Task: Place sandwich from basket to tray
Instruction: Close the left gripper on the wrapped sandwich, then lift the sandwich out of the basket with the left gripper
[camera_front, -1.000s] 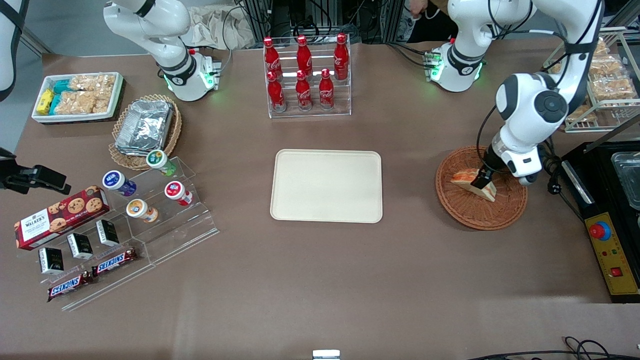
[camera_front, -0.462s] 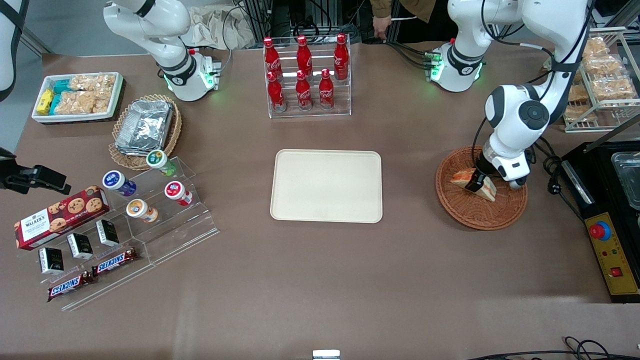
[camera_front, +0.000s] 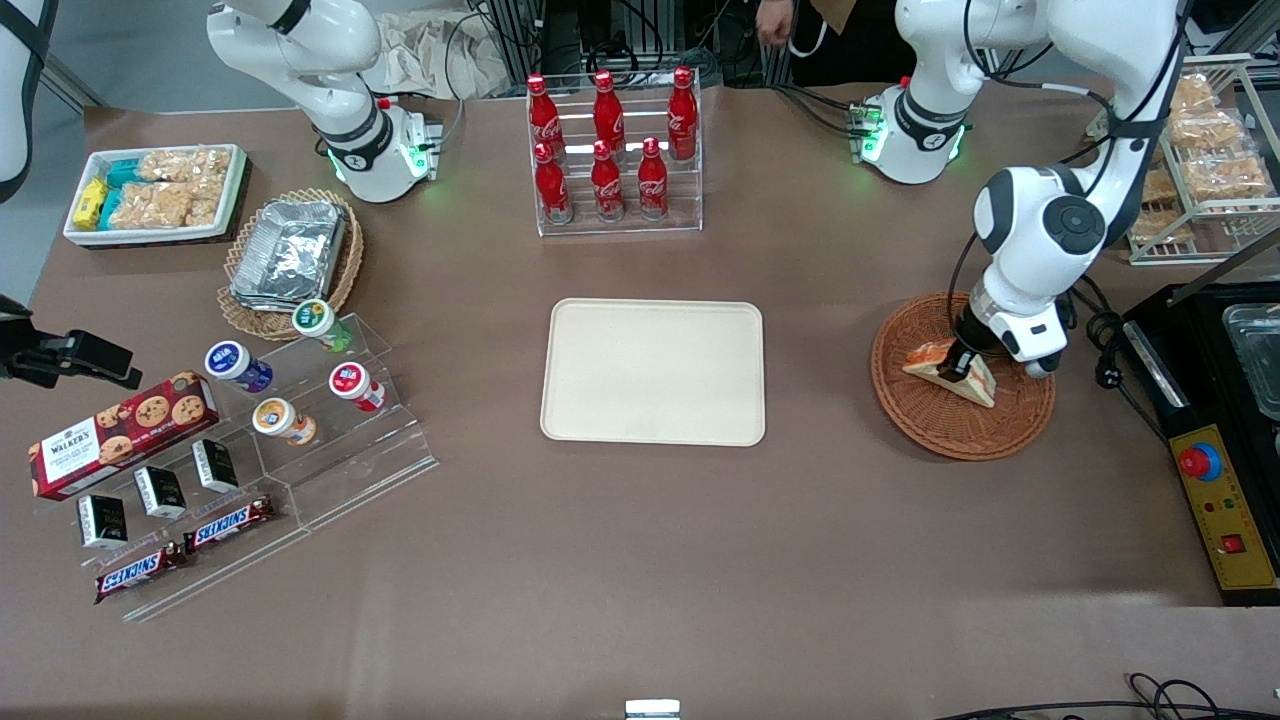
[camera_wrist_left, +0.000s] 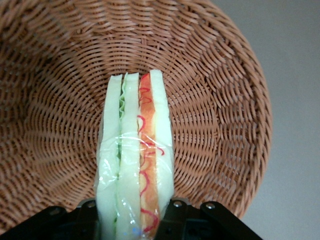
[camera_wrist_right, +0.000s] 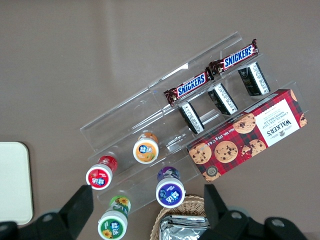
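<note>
The sandwich (camera_front: 928, 357), a plastic-wrapped wedge of white bread with orange-red filling, is inside the round reddish-brown wicker basket (camera_front: 960, 432) toward the working arm's end of the table. My left gripper (camera_front: 958, 368) is shut on it from above. In the left wrist view the sandwich (camera_wrist_left: 136, 145) stands on edge between the black fingers (camera_wrist_left: 178, 220), with the basket's weave (camera_wrist_left: 220, 115) all around it. Whether it still touches the basket floor I cannot tell. The cream tray (camera_front: 652, 371) lies at the table's middle with nothing on it.
A rack of red cola bottles (camera_front: 612, 150) stands farther from the front camera than the tray. A black control box with a red button (camera_front: 1215, 480) sits beside the basket. A clear stand with cups and candy bars (camera_front: 280, 420) and a foil-container basket (camera_front: 290, 262) lie toward the parked arm's end.
The wrist has shifted slightly over the basket and turned a little. The sandwich has stayed between the fingers and has barely moved.
</note>
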